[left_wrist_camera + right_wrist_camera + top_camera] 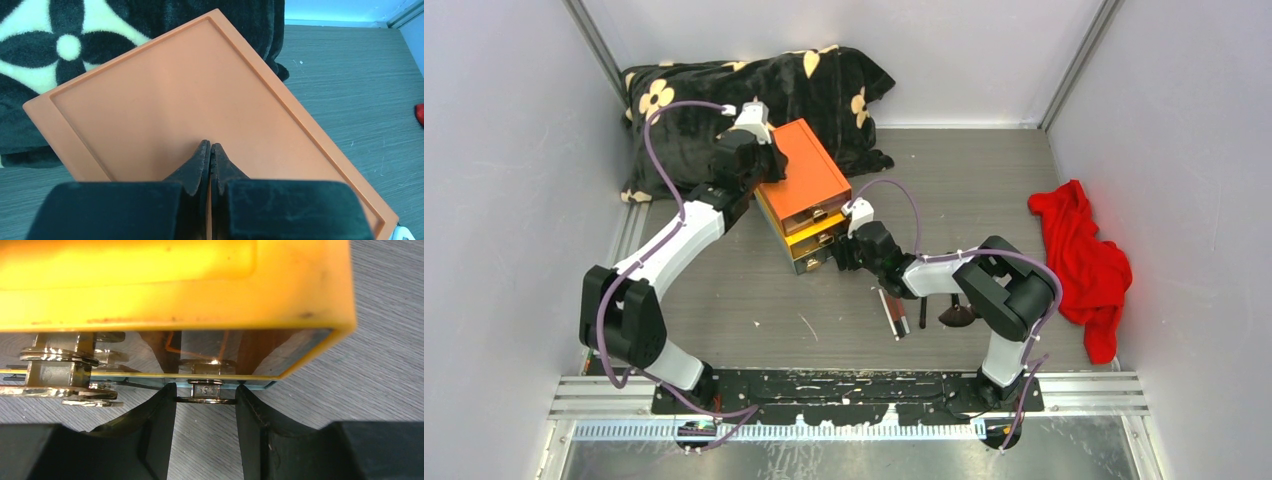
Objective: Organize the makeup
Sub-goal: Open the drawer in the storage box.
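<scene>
The makeup that shows is a few thin red and black tubes point(894, 312) and a dark fluffy brush point(959, 316), lying on the table under my right arm. No pink palette is in view. My left gripper point(769, 165) is shut and empty, its tips point(210, 146) resting on the orange top of the drawer box point(175, 90). My right gripper point(842, 252) is at the box's lowest drawer. In the right wrist view its fingers point(205, 390) close on the two ends of the small metal drawer handle point(206, 400).
The orange-topped drawer box point(809, 170) stands at the table's middle back, its drawers facing my right arm. A black floral blanket point(724, 90) lies behind it at the back left. A red cloth point(1084, 265) lies at the right wall.
</scene>
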